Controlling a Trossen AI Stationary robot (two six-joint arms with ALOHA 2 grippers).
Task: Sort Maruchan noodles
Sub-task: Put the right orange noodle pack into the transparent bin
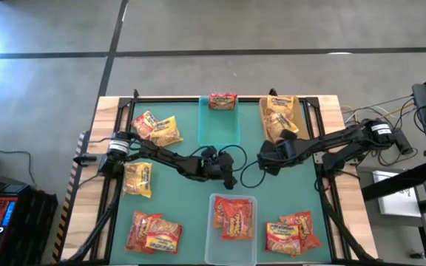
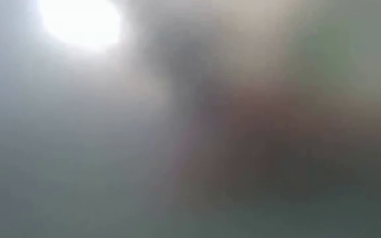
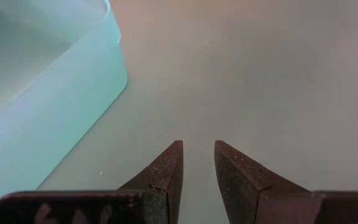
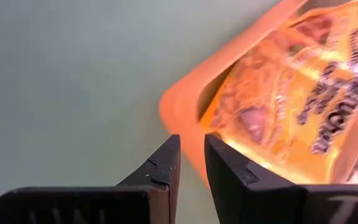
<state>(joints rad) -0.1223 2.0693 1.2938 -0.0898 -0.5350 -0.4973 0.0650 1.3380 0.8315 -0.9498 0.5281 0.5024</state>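
A: High view. What does it show?
B: Flat crinkly red-orange and yellow Maruchan noodle packets (image 1: 154,129) lie scattered on the green table mat (image 1: 176,192). One red packet (image 1: 222,100) sits at the far end of the translucent teal plastic bin (image 1: 220,130), yellow ones fill the tan plastic bin (image 1: 279,118), red ones the clear plastic bin (image 1: 232,219). The left gripper (image 1: 228,174) and right gripper (image 1: 263,159) hang mid-table, neither carrying a packet.

A: Low view?
B: Nothing can be told there.

A: Left wrist view?
B: The fingers (image 3: 166,177) stand slightly parted with only bare mat between them; the teal bin's wall (image 3: 55,106) lies ahead and to one side of the tips.

A: Right wrist view?
B: The fingers (image 4: 160,171) are nearly together, clasping nothing; the tan bin's corner (image 4: 185,115) and a yellow packet (image 4: 291,118) sit just beyond the tips.

A: Which step?
B: Seemingly between placements. The next move likely calls for reaching a loose packet, spreading the fingers wider, and matching its colour to a bin.
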